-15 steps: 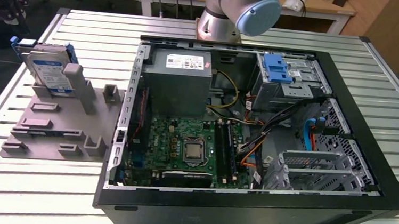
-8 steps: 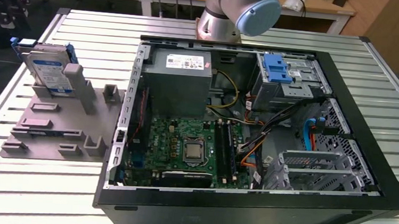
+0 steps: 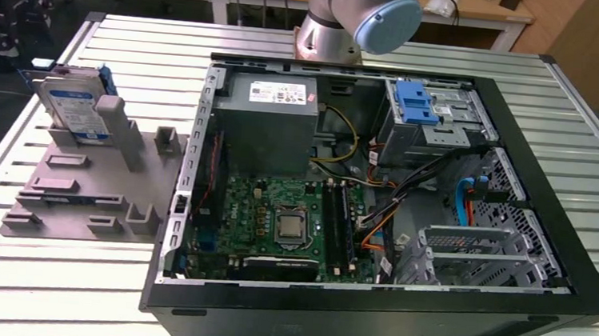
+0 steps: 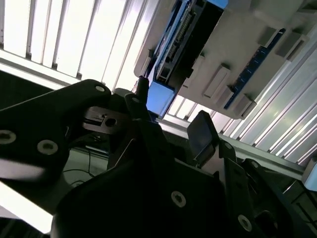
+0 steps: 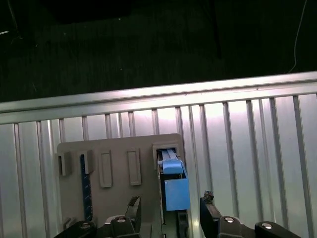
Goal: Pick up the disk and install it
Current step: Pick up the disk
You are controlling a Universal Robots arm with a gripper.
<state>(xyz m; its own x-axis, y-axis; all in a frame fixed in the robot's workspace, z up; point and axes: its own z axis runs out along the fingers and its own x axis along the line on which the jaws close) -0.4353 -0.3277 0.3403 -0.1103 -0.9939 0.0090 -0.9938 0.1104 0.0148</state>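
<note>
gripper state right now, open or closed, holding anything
Gripper: open, holding nothing. The disk stands in the grey holder, in line between the fingers.

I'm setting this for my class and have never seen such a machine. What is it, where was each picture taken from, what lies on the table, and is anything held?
It is a robot arm with a two-fingered gripper. The exterior view comes from a camera off the arm; both wrist views come from cameras riding near its wrist. On the slatted metal table lie an open computer case and a grey holder. The disk, in its blue frame, stands upright in that holder. The gripper is open, near the disk, holding nothing.
</note>
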